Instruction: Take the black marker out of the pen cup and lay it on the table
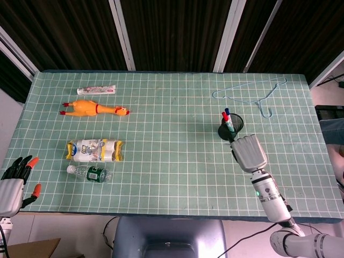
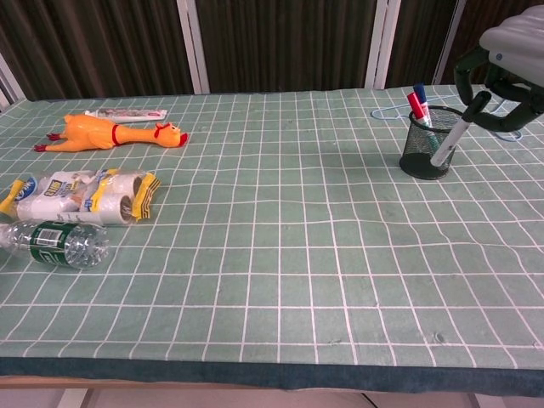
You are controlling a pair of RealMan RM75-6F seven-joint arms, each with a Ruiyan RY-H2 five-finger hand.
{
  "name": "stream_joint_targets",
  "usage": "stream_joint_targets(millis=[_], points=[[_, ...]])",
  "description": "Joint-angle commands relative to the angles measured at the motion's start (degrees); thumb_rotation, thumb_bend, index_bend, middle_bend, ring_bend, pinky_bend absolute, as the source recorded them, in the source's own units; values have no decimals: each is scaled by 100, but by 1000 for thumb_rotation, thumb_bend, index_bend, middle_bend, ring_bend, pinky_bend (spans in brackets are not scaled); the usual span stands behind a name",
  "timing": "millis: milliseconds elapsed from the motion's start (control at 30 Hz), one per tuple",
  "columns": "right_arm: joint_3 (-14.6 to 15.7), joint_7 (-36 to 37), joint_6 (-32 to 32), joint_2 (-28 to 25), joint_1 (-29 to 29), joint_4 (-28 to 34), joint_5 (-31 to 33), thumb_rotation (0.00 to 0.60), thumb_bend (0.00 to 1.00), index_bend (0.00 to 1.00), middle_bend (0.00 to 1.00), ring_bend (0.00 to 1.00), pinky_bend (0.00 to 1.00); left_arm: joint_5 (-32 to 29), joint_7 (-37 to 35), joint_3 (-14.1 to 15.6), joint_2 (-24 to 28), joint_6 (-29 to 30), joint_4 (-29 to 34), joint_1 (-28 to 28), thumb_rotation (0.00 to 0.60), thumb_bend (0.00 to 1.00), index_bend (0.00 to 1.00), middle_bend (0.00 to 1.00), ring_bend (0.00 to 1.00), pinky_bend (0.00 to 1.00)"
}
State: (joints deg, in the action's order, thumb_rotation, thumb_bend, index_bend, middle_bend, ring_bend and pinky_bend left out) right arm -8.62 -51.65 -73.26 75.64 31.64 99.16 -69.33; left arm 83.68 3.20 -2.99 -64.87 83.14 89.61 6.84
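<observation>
The black mesh pen cup [image 2: 433, 143] stands at the right of the table and still holds a red marker [image 2: 416, 105] and a blue one. My right hand [image 2: 508, 61] grips the black marker [image 2: 456, 132], a pale barrel that slants down across the cup's front, outside it and clear of the table. In the head view the right hand [image 1: 248, 152] hovers just nearside of the pen cup [image 1: 231, 129] and hides the marker. My left hand [image 1: 13, 184] rests off the table's near left corner, fingers apart and empty.
On the left lie a rubber chicken [image 1: 95, 109], a toothpaste tube [image 1: 97, 90], a pack of toilet paper rolls and a water bottle [image 1: 88, 173]. A wire hanger [image 1: 252, 95] lies behind the cup. Green gridded mat [image 2: 289, 221] covers the table.
</observation>
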Motion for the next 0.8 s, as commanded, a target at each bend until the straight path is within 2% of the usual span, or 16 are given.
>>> stream_joint_targets(millis=[33,133,200,433,500,567,633,767,800], points=[[91,-2365,-174,-22,235,681,1355,600,1000,926,1000,1000,1000,-4,-15,-2,6,4,7,-4,600,408,122,66,30,196],[111,-2995,-189,44,394,819,2052,600,1000,930,1000,1000,1000,-8,-19,4,16,-5,18,-8,600,411,122,66,30,196],[128,-3171,-159,128,494,742,2328,600,1000,931,1000,1000,1000,-10,-16,9,25,-17,26,-6,600,412,122,66,30,197],[128,-3103,201,597,831,-105,3014,600,1000,922,1000,1000,1000,-58,-20,-1,47,-49,48,-6,600,413,122,66,30,198],[127,-2936,335,684,878,-308,3086,600,1000,870,1000,1000,1000,-65,-15,-3,50,-48,51,-8,600,412,122,66,30,198],[145,-2721,475,761,915,-498,3100,600,989,759,1000,1000,1000,-61,-20,0,52,-50,53,-9,600,412,122,66,30,198],[176,-2514,586,814,935,-641,3089,600,904,664,1000,1000,1000,-60,-22,-1,54,-51,52,-8,600,412,122,66,30,198],[256,-2271,695,868,970,-806,3071,600,612,504,1000,1000,1000,-53,-21,6,58,-49,59,-12,600,413,122,66,30,198],[271,-2217,707,880,976,-838,3058,600,567,474,1000,1000,1000,-51,-17,7,57,-46,60,-14,600,413,122,66,30,199]])
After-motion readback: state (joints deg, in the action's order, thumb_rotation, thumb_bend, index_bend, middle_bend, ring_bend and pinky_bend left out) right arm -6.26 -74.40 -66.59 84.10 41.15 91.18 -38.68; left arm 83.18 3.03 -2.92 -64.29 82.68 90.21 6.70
